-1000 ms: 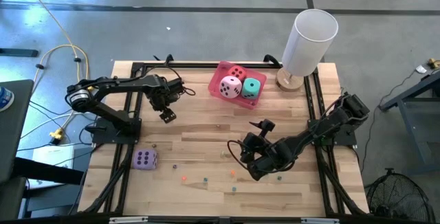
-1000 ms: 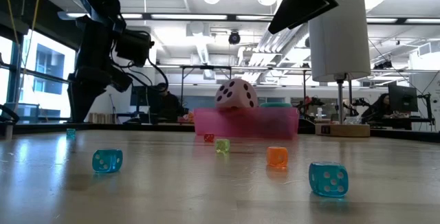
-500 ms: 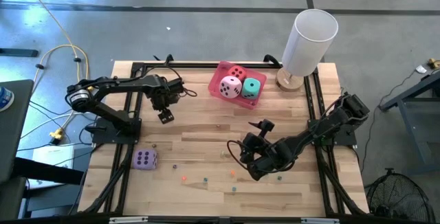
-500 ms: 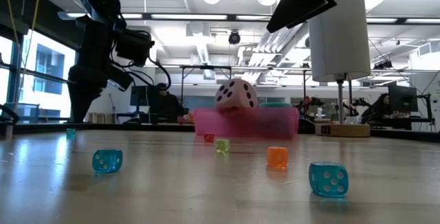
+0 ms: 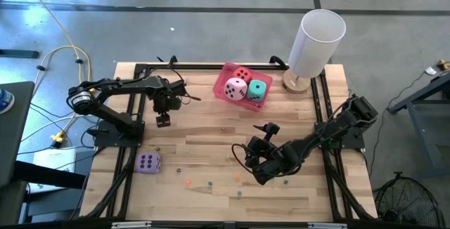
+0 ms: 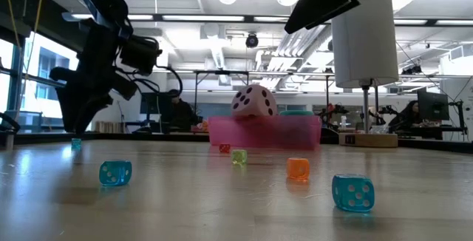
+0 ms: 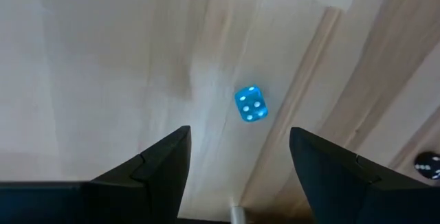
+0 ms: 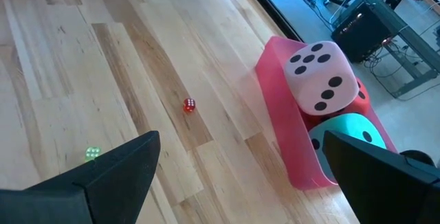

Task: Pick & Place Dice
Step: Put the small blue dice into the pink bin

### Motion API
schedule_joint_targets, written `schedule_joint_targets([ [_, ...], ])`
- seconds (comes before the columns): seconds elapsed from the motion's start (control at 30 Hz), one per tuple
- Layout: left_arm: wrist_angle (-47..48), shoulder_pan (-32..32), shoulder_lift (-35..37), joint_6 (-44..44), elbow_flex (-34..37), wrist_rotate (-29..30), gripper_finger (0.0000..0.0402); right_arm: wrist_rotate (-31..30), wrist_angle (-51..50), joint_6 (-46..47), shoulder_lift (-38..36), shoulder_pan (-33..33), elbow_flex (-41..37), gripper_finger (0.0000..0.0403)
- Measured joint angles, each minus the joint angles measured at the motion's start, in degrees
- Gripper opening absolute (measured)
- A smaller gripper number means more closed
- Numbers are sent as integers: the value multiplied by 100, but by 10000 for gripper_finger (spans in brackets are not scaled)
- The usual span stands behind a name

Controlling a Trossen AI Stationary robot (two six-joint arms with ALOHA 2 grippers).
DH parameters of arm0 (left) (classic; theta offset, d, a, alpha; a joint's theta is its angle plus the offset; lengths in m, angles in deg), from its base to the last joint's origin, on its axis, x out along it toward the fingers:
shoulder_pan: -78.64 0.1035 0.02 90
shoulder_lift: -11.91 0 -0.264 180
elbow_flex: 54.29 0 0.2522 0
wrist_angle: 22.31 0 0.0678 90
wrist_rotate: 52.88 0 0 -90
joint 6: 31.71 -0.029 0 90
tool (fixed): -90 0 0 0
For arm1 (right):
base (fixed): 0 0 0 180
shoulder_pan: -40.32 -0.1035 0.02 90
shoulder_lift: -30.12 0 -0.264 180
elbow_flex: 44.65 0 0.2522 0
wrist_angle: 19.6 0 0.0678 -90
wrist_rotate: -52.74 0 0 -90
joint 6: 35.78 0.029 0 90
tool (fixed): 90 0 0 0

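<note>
Since the earlier frames, the left gripper (image 5: 163,121) has been swung from an outward slant to point down at the wood, its jaws parted and empty above a small blue die (image 7: 251,104). Nothing else has been shifted: the right gripper (image 5: 257,175) is held wide open, high over the small dice, one orange die (image 6: 298,168) among them. Pink (image 5: 235,88), red (image 5: 242,74) and teal dice (image 5: 257,90) lie in the pink tray (image 5: 227,68); the purple die (image 5: 148,162) sits near the left edge. No writing can be made out, possibly for want of detail.
</note>
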Motion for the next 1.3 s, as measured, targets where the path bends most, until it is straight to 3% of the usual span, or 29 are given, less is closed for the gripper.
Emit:
schedule_joint_targets([
  [1.3, -949, -31, -2, -78, 465, 72, 236, 153, 37, -109, 0, 0, -2, 400],
])
